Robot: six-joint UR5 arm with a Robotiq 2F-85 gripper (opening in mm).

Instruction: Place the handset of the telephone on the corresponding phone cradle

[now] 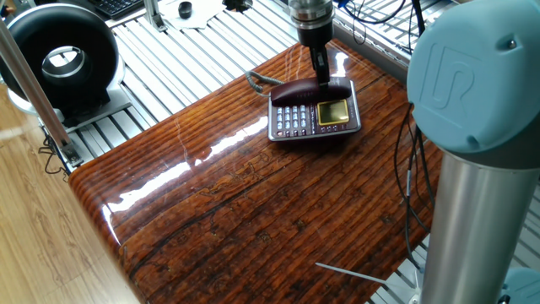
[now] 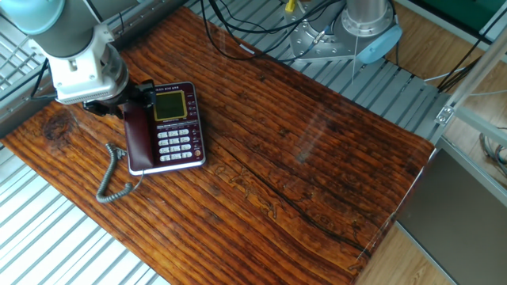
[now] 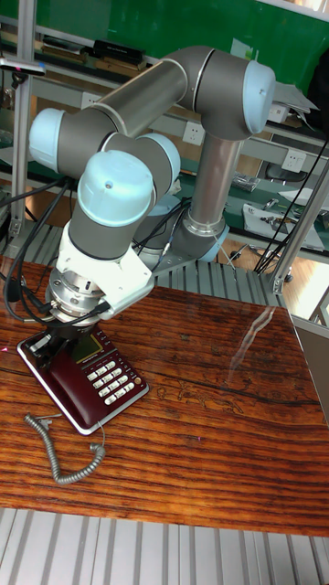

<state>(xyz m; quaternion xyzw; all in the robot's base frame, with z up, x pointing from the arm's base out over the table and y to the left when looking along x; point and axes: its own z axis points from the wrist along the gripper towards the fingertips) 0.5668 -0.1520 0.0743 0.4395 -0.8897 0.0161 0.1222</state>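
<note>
The dark maroon handset [image 1: 295,89] [image 2: 136,141] [image 3: 66,377] lies along the top edge of the telephone [image 1: 314,120] [image 2: 177,133] [image 3: 108,379], over the phone cradle, which it hides. My gripper [image 1: 321,78] [image 2: 125,103] [image 3: 53,345] reaches straight down onto the handset near the display end and appears shut on it. Its fingertips are partly hidden at the handset. The coiled grey cord [image 1: 258,79] [image 2: 116,187] [image 3: 66,450] trails from the handset's other end onto the wooden table [image 1: 253,203].
The phone stands near a far corner of the table. A black ring-shaped device [image 1: 59,59] sits off the table on the slatted metal bench. A thin grey rod [image 1: 354,274] lies near the table's front edge. The arm's base [image 2: 366,32] stands behind the table.
</note>
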